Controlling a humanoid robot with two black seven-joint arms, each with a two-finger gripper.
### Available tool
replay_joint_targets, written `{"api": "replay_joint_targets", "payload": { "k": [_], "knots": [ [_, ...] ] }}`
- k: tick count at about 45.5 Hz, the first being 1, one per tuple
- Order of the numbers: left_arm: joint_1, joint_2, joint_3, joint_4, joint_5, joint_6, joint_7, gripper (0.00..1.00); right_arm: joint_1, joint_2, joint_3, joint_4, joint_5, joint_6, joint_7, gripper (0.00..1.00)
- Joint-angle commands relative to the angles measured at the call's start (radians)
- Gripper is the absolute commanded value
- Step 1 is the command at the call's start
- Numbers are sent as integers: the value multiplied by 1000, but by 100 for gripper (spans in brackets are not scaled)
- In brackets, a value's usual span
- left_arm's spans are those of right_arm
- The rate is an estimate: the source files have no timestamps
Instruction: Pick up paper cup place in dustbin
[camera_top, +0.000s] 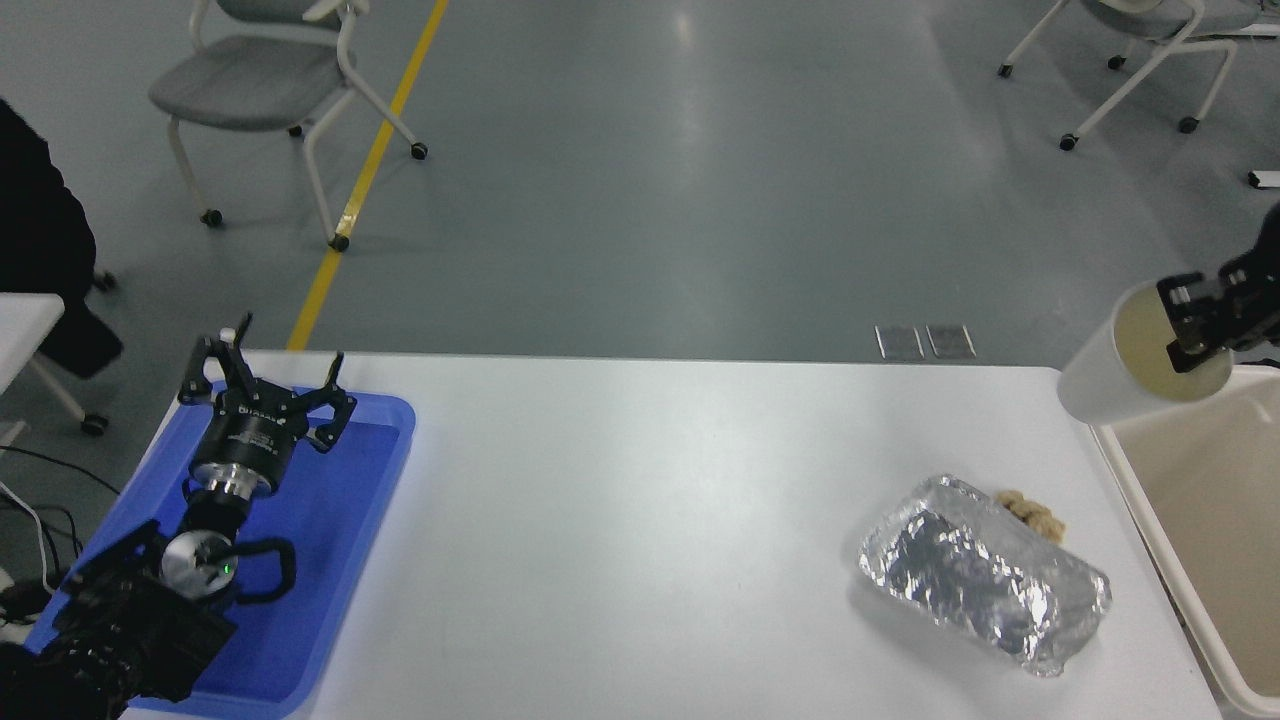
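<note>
The white paper cup (1110, 375) with its cream inside hangs in the air at the right edge, tilted, mouth toward the camera. My right gripper (1190, 325) is shut on its rim, one finger inside and one outside; most of the arm is out of view. The cup sits over the far left corner of the cream-beige dustbin (1140, 500), which stands off the table's right end. My left gripper (265, 370) is parked open and empty over the blue tray at the lower left.
A crinkled silver foil package (985, 575) lies on the white table (620, 520) near the right, with a small brown lump (1030, 512) behind it. A blue tray (330, 560) lies at the left. Chairs stand on the floor beyond.
</note>
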Motion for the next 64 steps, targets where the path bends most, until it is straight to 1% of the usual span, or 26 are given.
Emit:
{"api": "replay_joint_targets", "payload": {
  "k": [1, 6, 10, 19, 23, 27, 32, 35, 38, 43, 53, 54, 55, 56, 57, 58, 64],
  "knots": [
    [-1, 1, 0, -3, 0, 0, 0, 100, -422, -210, 304, -325, -177, 0, 5, 0],
    [-1, 0, 0, 0, 0, 0, 0, 100, -710, -204, 526, -479, -194, -84, 10, 0],
    [-1, 0, 0, 0, 0, 0, 0, 100, -904, -174, 663, -591, -194, -173, 10, 0],
    [-1, 0, 0, 0, 0, 0, 0, 100, -1228, -52, 798, -764, -165, -397, 8, 0],
    [-2, 0, 0, 0, 0, 0, 0, 100, -1347, 18, 826, -830, -95, -484, 7, 0],
    [-1, 0, 0, 0, 0, 0, 0, 100, -1453, 86, 826, -922, 16, -532, 7, 0],
    [-1, 1, 0, 0, 0, 0, 0, 100, -1530, 198, 826, -1053, 163, -560, -1, 0],
    [-1, 0, 0, 0, 0, 0, 0, 100, -1551, 241, 827, -1090, 220, -567, -7, 0],
    [-1, 0, 0, 0, 0, 0, 0, 100, -1555, 261, 836, -1096, 258, -587, -18, 0],
    [-1, 1, 0, 0, 0, 0, 0, 100, -1571, 294, 876, -1094, 277, -624, -47, 0],
    [-1, 1, 0, 0, 0, 0, 0, 100, -1582, 310, 905, -1094, 277, -652, -50, 0],
    [-2, 0, 0, -3, 0, 0, 0, 100, -1582, 310, 905, -1094, 277, -652, -50, 6],
    [-2, 0, 0, 0, 0, 0, 0, 100, -1582, 310, 905, -1094, 277, -653, -50, 17],
    [-2, 1, 0, 0, 0, 0, 0, 100, -1582, 308, 905, -1094, 277, -652, -48, 39],
    [-1, 0, 0, 0, 0, 0, 0, 100, -1582, 308, 905, -1094, 277, -652, -48, 80],
    [-2, 0, 0, 0, 0, 0, 0, 100, -1582, 308, 904, -1091, 277, -647, -48, 100],
    [-2, 1, 0, 0, 0, 0, 0, 100, -1575, 299, 899, -1088, 277, -642, -45, 100]
  ]
}}
